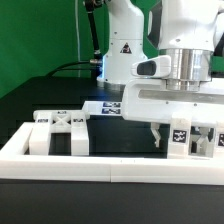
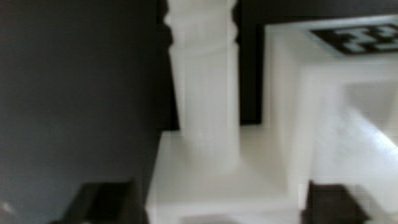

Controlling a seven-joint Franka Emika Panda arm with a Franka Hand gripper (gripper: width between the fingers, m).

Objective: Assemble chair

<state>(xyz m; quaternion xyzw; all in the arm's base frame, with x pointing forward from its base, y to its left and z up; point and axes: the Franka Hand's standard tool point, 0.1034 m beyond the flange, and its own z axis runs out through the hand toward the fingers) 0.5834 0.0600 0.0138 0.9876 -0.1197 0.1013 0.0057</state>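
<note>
toward 4 o'clock in the exterior view, just behind the long white rail (image 1: 100, 165): end effector (image 1: 168, 137) low among white chair parts on the dark surface (image 1: 30, 100). astride the square block foot of a turned post (image 2: 199, 80), one dark finger (image 2: 98, 200) on each side of the block. jaws roughly half apart, with only thin dark slivers showing between pads and block, so cannot tell whether pressing or merely framing it. hard to say, too, whether the post lies flat or stands. just beside the post, close against its foot: a broad white slab (image 2: 329, 120) with a black-and-white tag (image 2: 365, 38) on its face. more loose parts (image 1: 60, 130) well apart at 9 o'clock, against the same rail.

likely handling, judged from looks: hard moulded plastic, stiff, light, not fragile, but smooth and rather slippery. slim ringed shaft round and narrow, apt to roll or pivot between flat pads. better to take hold on the flat parallel sides of the block foot, squarely and centred. long shaft as a lever, prone to swing in the grip if taken off-centre. some risk of nudging the neighbouring slab, so best lifted straight away from it.
</note>
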